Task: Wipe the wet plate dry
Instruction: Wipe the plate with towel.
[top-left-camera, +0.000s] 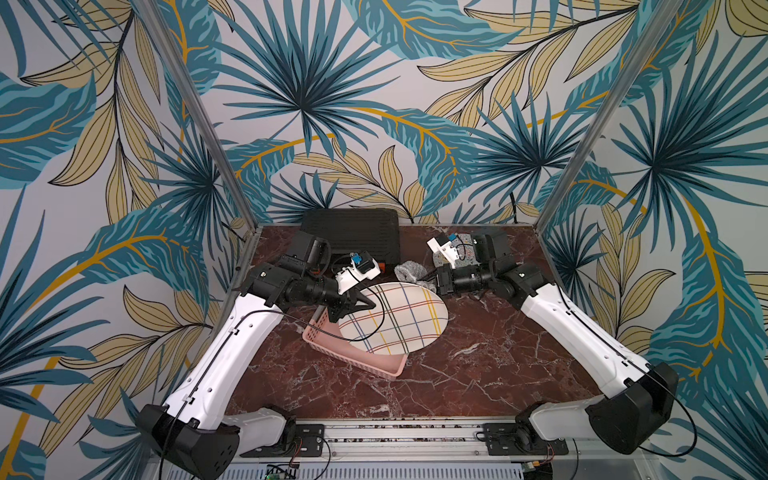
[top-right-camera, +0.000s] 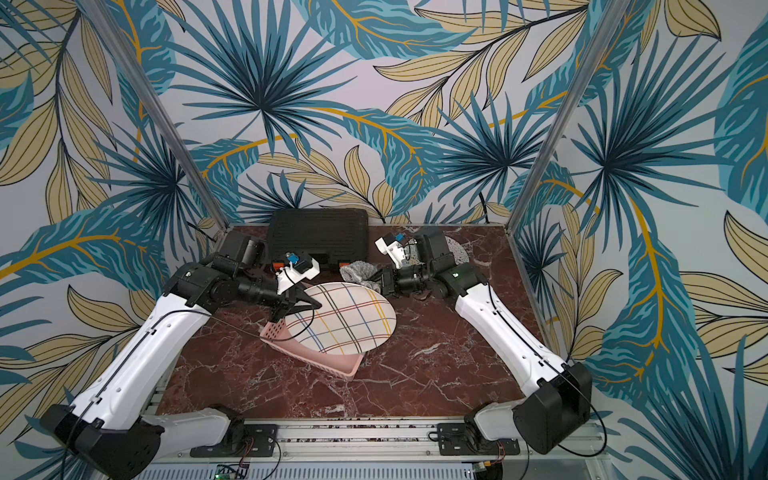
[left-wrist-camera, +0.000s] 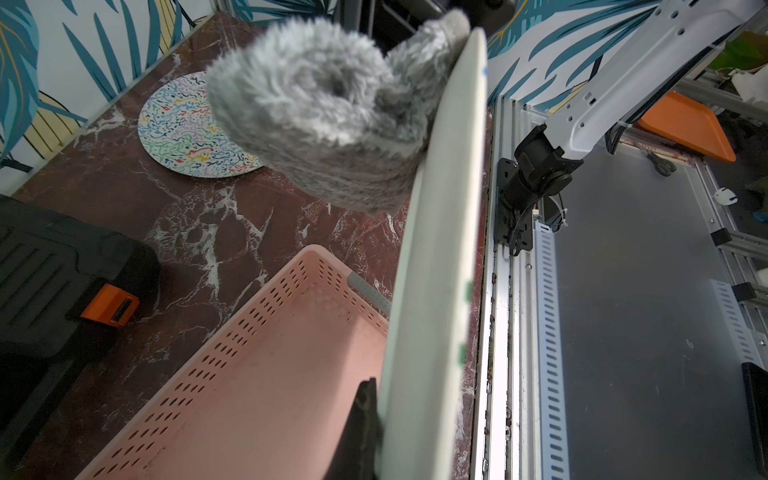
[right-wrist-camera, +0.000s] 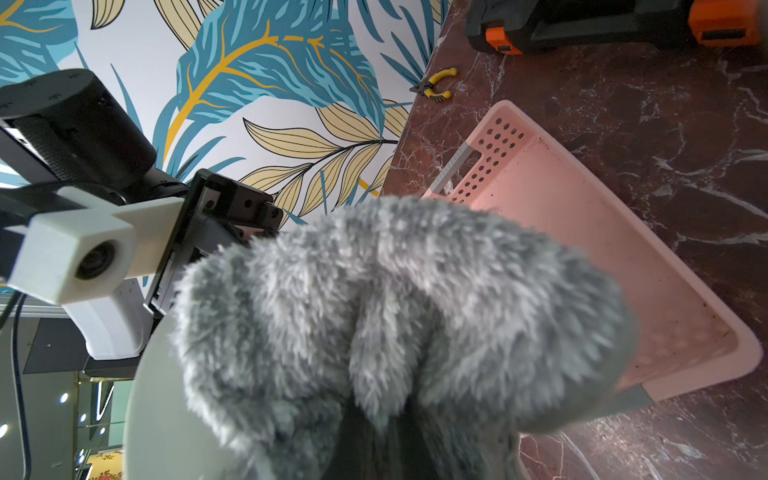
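So the plaid plate (top-left-camera: 395, 320) sits mid-frame in both top views, tipped up on edge over the pink basket (top-left-camera: 361, 365); the left gripper (top-left-camera: 365, 305) is clamped tight on its left rim. The right gripper (top-left-camera: 432, 283) is pinched closed on the fluffy grey cloth (top-left-camera: 409, 271), just up and right of the plate; in the left wrist view that cloth presses against the plate's plain back side near the rim. A black case (top-left-camera: 351, 232) sits behind them, upper middle of the frame.
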